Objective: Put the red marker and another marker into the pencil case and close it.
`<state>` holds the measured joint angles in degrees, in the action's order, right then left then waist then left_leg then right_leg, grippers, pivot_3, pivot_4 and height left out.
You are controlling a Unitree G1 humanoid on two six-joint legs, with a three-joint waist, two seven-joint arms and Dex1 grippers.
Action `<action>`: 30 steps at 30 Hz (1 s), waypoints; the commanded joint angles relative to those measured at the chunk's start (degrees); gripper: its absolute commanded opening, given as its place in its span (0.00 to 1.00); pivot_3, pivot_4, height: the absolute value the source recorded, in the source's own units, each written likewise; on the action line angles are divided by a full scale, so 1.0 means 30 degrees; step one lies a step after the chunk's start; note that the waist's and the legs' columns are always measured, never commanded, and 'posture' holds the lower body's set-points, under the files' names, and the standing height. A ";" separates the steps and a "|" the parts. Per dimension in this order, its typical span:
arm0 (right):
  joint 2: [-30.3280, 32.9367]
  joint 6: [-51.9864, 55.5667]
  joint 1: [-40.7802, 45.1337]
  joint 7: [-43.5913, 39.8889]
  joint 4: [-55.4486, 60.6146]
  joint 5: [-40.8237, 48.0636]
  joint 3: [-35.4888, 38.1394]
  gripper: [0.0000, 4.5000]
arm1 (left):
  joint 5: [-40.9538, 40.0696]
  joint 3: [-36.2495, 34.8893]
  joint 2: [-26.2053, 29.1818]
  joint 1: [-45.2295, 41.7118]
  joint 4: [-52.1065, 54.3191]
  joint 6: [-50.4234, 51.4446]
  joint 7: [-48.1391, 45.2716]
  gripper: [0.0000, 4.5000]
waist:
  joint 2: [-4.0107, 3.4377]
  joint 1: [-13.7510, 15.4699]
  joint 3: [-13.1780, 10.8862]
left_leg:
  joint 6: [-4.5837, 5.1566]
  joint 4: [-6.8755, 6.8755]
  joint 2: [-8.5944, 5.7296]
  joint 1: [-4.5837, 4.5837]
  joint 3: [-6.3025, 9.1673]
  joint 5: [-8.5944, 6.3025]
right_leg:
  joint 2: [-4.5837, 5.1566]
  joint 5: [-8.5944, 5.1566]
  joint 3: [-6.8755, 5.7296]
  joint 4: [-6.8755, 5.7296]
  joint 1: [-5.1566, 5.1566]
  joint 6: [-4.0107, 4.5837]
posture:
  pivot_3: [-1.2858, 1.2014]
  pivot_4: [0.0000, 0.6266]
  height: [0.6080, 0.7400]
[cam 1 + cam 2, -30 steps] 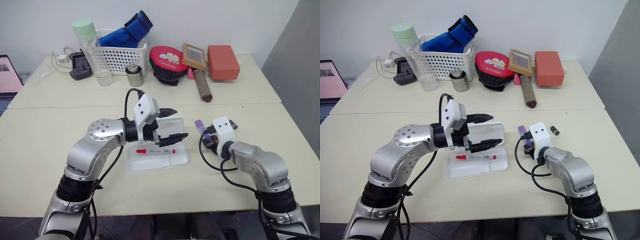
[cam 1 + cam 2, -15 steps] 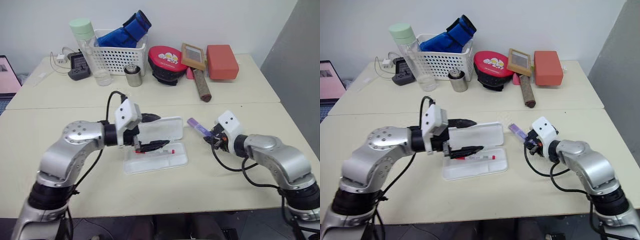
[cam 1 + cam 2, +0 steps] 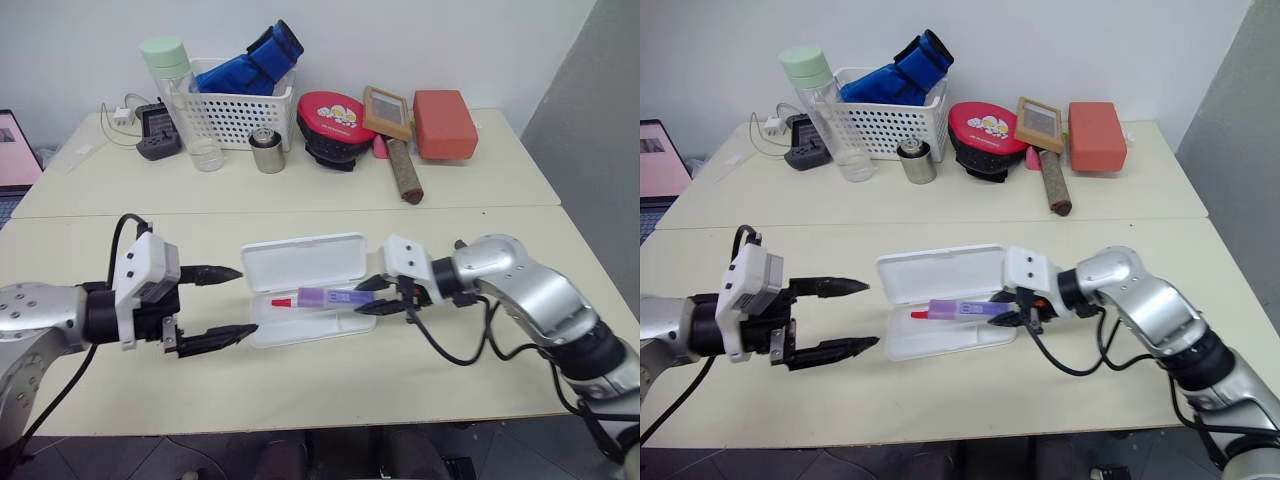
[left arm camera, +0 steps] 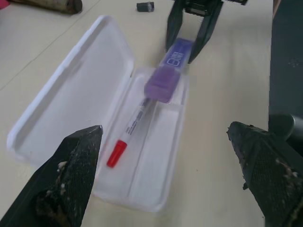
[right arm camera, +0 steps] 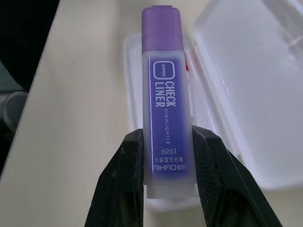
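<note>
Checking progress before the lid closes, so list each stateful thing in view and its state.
pencil case: lid open, lying flat on the table.
red marker: capped, lying inside the case.
purple marker: capped, held over the case.
right gripper: jaws shut on the purple marker.
left gripper: jaws open, empty.

We count two markers, the red marker [image 4: 131, 133] and one purple marker [image 3: 335, 297], along with one white pencil case [image 3: 300, 262] and one small dark cap [image 4: 145, 6]. Along the far side of the table [image 3: 330, 375] we count one white basket [image 3: 240, 112], one bottle [image 3: 180, 90], one small metal can [image 3: 268, 151] and one red box [image 3: 445, 124]. We count two claws, the left claw [image 3: 228, 303] and the right claw [image 3: 377, 296].
</note>
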<state>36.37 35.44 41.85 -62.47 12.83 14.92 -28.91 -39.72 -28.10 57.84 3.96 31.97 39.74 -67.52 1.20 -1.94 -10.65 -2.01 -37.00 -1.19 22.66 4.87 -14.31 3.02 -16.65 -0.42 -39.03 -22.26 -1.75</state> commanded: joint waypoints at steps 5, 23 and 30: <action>-0.2285 -0.1439 0.1558 -0.0881 -0.1874 -0.2522 -0.2551 0.24 | -0.0581 -0.1927 0.0625 0.0339 0.0712 0.0285 0.0605 1.00 | -0.0002 0.0138 -0.0001 | -0.0003 0.0000 -0.0009 0.0014 0.0037 0.0000 | 0.0000 -0.0001 -0.0033 0.0009 0.0004 0.0007 | 0.52 0.24 1.00; -0.4360 -0.1054 0.1787 -0.0888 -0.3448 -0.4574 -0.3164 0.24 | -0.1098 -0.1955 0.0905 0.0053 0.0832 0.0669 0.1219 1.00 | -0.0002 0.0047 -0.0001 | -0.0006 0.0003 0.0009 -0.0001 0.0024 0.0000 | 0.0002 0.0006 -0.0018 -0.0003 -0.0002 0.0015 | 0.52 0.24 1.00; -0.4549 -0.0962 0.1652 -0.1262 -0.3431 -0.4795 -0.3134 0.24 | -0.1014 -0.1672 0.0844 -0.0024 0.0807 0.0598 0.1342 1.00 | -0.0003 0.0045 -0.0002 | -0.0006 0.0004 0.0007 0.0000 0.0022 0.0000 | 0.0002 0.0006 -0.0016 -0.0002 -0.0004 0.0015 | 0.52 0.24 1.00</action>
<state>23.18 32.56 45.94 -65.48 1.26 0.70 -38.56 -42.29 -32.92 59.62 4.40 33.78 42.05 -63.92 1.19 -1.80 -10.66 -2.02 -36.99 -1.17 22.66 4.94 -14.31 3.03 -16.63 -0.46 -39.04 -22.27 -1.71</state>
